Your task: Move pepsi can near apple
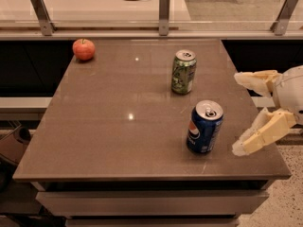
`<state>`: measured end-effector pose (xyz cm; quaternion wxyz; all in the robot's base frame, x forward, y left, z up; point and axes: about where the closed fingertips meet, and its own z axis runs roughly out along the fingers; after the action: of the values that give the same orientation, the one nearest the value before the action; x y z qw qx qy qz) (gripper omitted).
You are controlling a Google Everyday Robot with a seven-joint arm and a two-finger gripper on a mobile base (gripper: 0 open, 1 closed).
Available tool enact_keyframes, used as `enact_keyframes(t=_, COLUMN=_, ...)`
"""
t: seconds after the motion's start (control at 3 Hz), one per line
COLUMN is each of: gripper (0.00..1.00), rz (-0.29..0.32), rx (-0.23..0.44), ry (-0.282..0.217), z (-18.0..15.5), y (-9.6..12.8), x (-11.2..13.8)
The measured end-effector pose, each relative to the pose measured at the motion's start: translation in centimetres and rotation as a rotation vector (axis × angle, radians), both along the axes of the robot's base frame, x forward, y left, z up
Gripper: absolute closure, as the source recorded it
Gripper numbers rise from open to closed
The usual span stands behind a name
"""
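Observation:
The pepsi can stands upright near the table's front right, dark blue with a round logo and a silver top. The apple sits at the far left corner of the table, red-orange with a short stem. My gripper is at the right edge of the view, just right of the pepsi can and apart from it. Its two cream fingers are spread wide, one at the back and one at the front, with nothing between them.
A green-patterned can stands upright behind the pepsi can, mid right of the brown table. A railing with metal posts runs along the far edge. Dark gaps drop off at both sides of the table.

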<state>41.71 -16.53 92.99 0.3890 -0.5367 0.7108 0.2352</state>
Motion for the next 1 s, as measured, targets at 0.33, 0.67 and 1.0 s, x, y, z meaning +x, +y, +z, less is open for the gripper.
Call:
enact_keyframes(t=0.33, gripper=0.0, rz=0.014, rx=0.123, ry=-0.028, z=-1.5, y=2.0, x=0.4)
enact_keyframes(t=0.67, gripper=0.0, rz=0.026, rx=0.212, ry=-0.045, z=-3.0, y=3.4, x=0.9)
enact_keyframes(t=1.0, gripper=0.0, rz=0.037, rx=0.275, ry=-0.057, z=-4.2, y=4.4, x=1.3)
